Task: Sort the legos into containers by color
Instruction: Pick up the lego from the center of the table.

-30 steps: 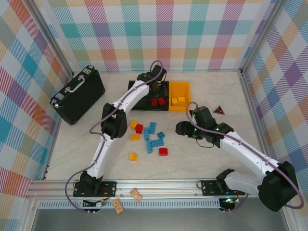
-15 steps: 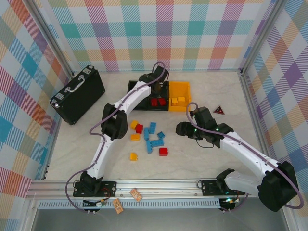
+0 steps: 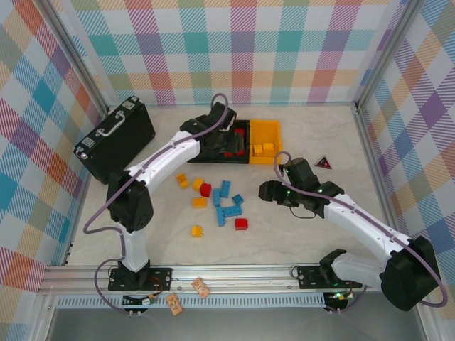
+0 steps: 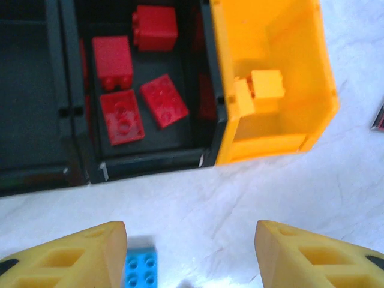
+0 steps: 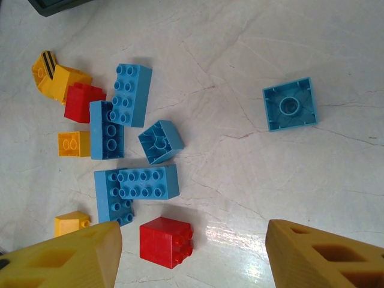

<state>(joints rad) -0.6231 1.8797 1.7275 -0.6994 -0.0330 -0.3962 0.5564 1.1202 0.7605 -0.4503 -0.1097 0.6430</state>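
Three joined containers stand at the back: a black bin (image 4: pixel 30 90) with nothing showing in it, a black bin (image 4: pixel 150 159) holding several red legos (image 4: pixel 123 117), and a yellow bin (image 3: pixel 267 131) with yellow legos (image 4: pixel 267 84). My left gripper (image 3: pixel 215 144) hovers open and empty above the near side of the bins, with a blue brick (image 4: pixel 141 270) on the table by its left finger. Loose blue legos (image 3: pixel 227 211), red legos (image 3: pixel 205 190) and yellow legos (image 3: pixel 196 231) lie mid-table. My right gripper (image 5: pixel 192 246) is open, with a red brick (image 5: pixel 167 241) on the table between its fingers.
A black briefcase (image 3: pixel 114 138) with a silver handle lies at the back left. A small dark triangle (image 3: pixel 323 162) with a red centre sits right of the yellow bin. Metal rails and checked walls border the table.
The left gripper has opened wider and risen higher, its elbow swinging out to the left. The right arm has stayed still.
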